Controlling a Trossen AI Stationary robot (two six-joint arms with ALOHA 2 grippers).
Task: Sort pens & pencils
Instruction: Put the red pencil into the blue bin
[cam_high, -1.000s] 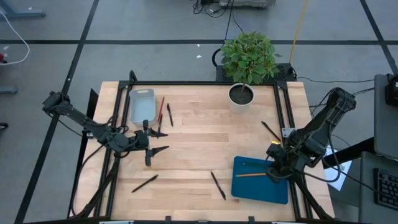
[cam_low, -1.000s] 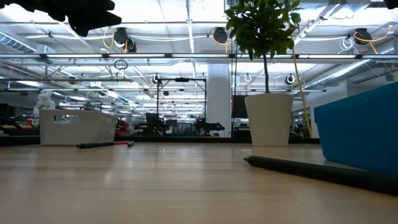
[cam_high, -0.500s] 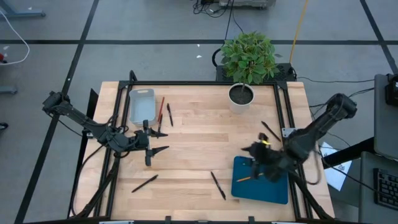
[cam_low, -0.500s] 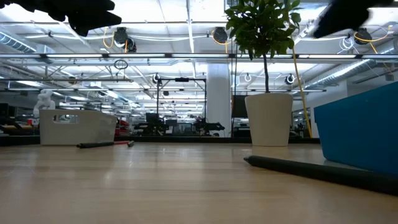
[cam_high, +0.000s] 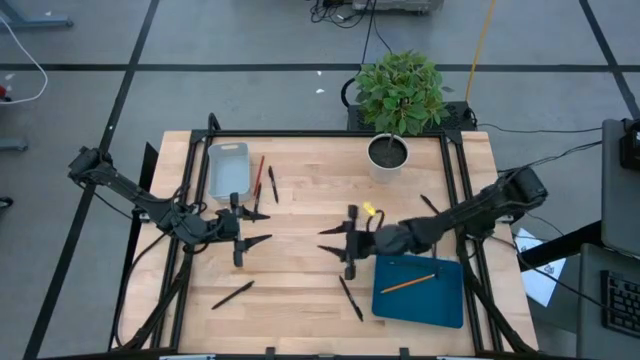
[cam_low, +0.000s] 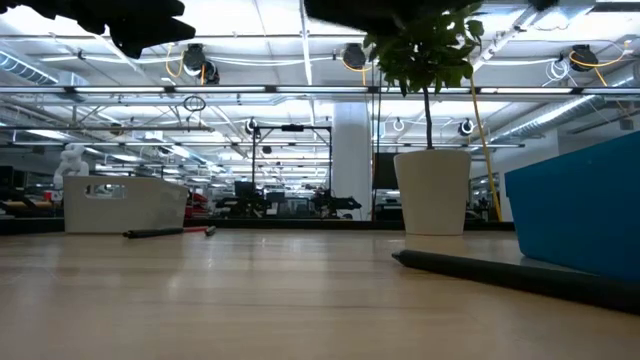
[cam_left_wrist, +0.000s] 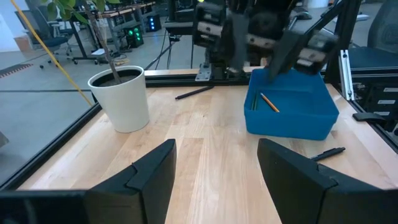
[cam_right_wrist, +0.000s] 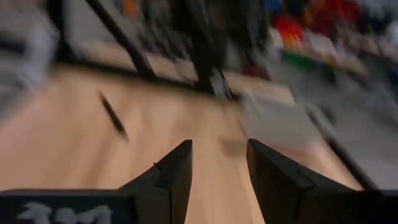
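Right gripper (cam_high: 338, 243) has swung off the blue bin (cam_high: 448, 310) and now hangs over mid-table, left of the bin, fingers apart and empty; a second ago it sat over the bin's right side. An orange pencil (cam_high: 407, 284) lies with a dark green one in the blue bin, shifted a bit since then, so that pencil reads as dropped off and the arm looks to be heading for the next item. Right wrist view is motion-blurred; only a dark stick on the wood ahead shows.

Left gripper (cam_high: 252, 227) has not moved, parked over the left part of the table just below the white bin (cam_high: 226, 170), fingers spread wide, nothing between them.

Still loose: a dark pen (cam_high: 350, 298) on the wood just below the right gripper and beside the blue bin's left edge, likely the closest pick; another pen (cam_high: 232, 295) lower left; a pen (cam_high: 272, 184) and a red pencil (cam_high: 259, 178) side by side just right of the white bin; one more pen (cam_high: 435, 211) near the right rail above the blue bin. White bin looks empty.

Potted plant (cam_high: 391, 148) stands at the table's far edge, clear of the loose pens. Blue bin wall sits close to the nearest pen, could crowd the fingers
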